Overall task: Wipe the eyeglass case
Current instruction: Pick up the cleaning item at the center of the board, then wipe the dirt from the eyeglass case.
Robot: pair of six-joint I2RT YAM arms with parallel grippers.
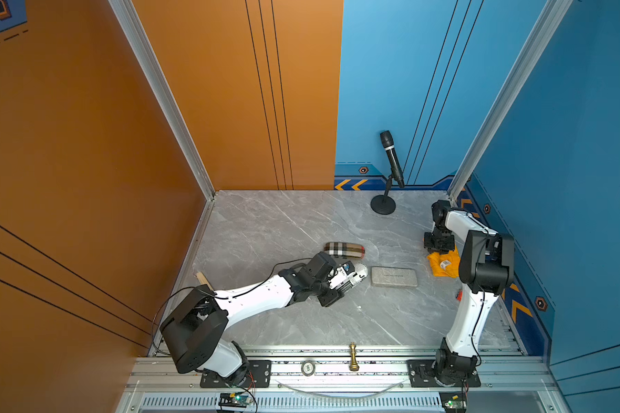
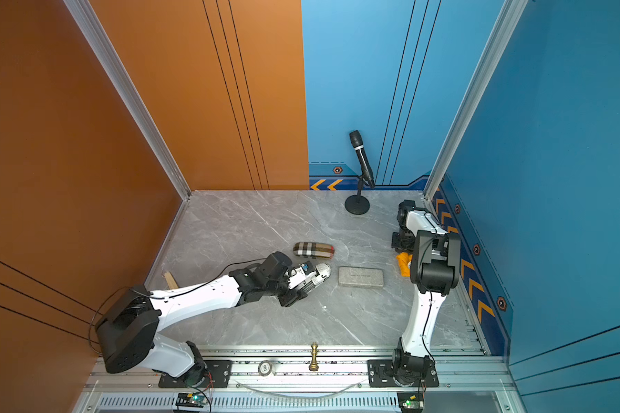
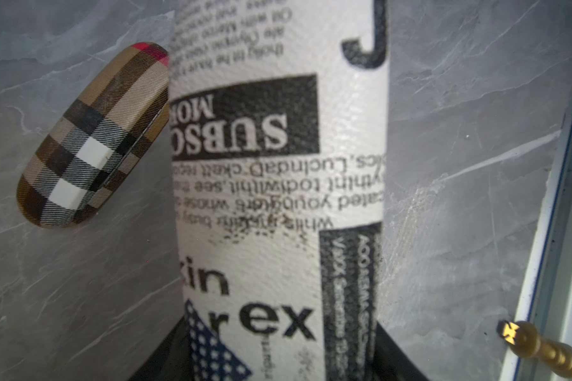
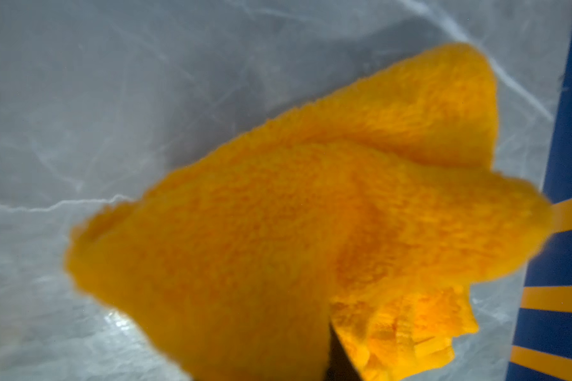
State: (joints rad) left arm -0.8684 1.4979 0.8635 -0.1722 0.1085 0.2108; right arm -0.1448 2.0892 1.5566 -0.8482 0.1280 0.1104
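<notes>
Newsprint eyeglass case [image 3: 278, 165] sits clamped between the left fingers [image 3: 395, 363].

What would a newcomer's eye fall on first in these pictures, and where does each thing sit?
The bright yellow cloth stands out most, bunched at the right edge of the table by the blue wall, with the right gripper shut on it. Next comes the newspaper-print case, held in the left gripper near the table's middle, with a plaid case just beyond it and a grey case beside it.
</notes>
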